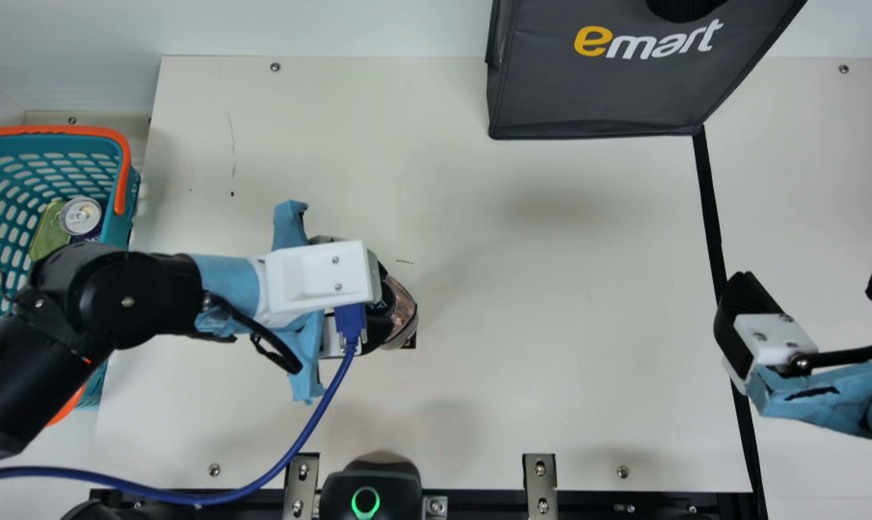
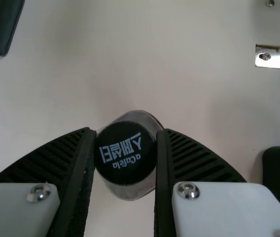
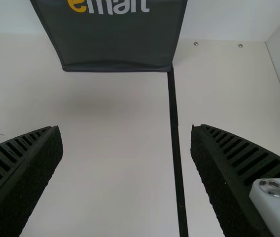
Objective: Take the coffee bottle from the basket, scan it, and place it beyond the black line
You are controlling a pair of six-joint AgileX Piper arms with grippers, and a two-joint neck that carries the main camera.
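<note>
At the near edge of the counter [image 1: 566, 347], a black scanner [image 1: 389, 491] with a green-lit ring is located between two metal brackets [image 1: 302, 485]. Beyond the scanner, my left end effector [image 1: 324, 278] is clamped on the coffee bottle [image 1: 401, 315]. In the left wrist view, its two ribbed fingers [image 2: 179, 163] contact opposite sides of the black cap [image 2: 125, 153], which faces that camera. The bottle is outside the basket, on the basket side of the black line [image 1: 709, 188].

At the main view's right, my right end effector [image 1: 811, 283] is spread apart, with nothing gripped. One finger overlaps the black line in that view.

At the left, a teal basket [image 1: 118, 230] with an orange handle [image 1: 123, 173] contains a can [image 1: 83, 217] beside a green item [image 1: 49, 235]. My left arm [image 1: 139, 292] extends across the basket. At the far side, a dark grey shopping bag [image 1: 602, 94] meets the far visible end of the black line at its lower corner.
</note>
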